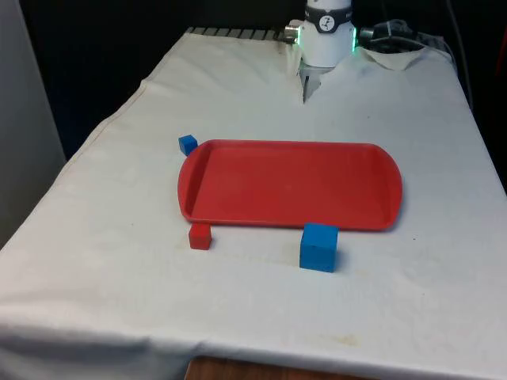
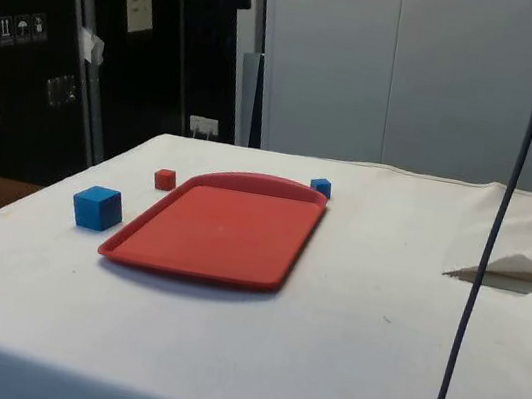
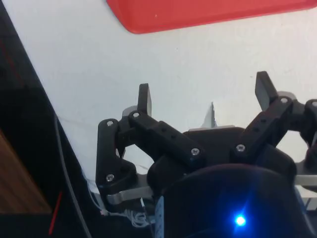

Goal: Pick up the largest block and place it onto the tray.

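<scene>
The pincer (image 3: 205, 96) hangs over bare white cloth (image 1: 119, 261) at the robot's end of the table, its 2 black fingers (image 3: 144, 99) spread wide apart with nothing between them. Beyond the fingertips lies one rounded corner of the red tray (image 3: 198, 12), apart from the pincer with a stretch of open cloth between.

The big blue block (image 1: 319, 247) sits well away from the pincer, on the far side of the tray from it, just beside the tray's long edge and slightly clear of it. It is roughly a cube, so it has no real long axis; it rests flat on 1 face, turned a little so that its sides are not quite square to the tray's edge. In the side view the big blue block (image 2: 98, 207) has open cloth on every side except towards the tray.

The tray (image 1: 289, 184) is a flat oblong with a low rim, and its long axis runs across the pincer's line of reach. A small red block (image 1: 200, 236) lies along the same long edge as the big blue one, near a corner and well apart from it. A small blue block (image 1: 187, 144) stands at the tray's corner on the pincer's side, almost touching the rim. The tray's inside is bare red, and wide cloth borders it all round.
</scene>
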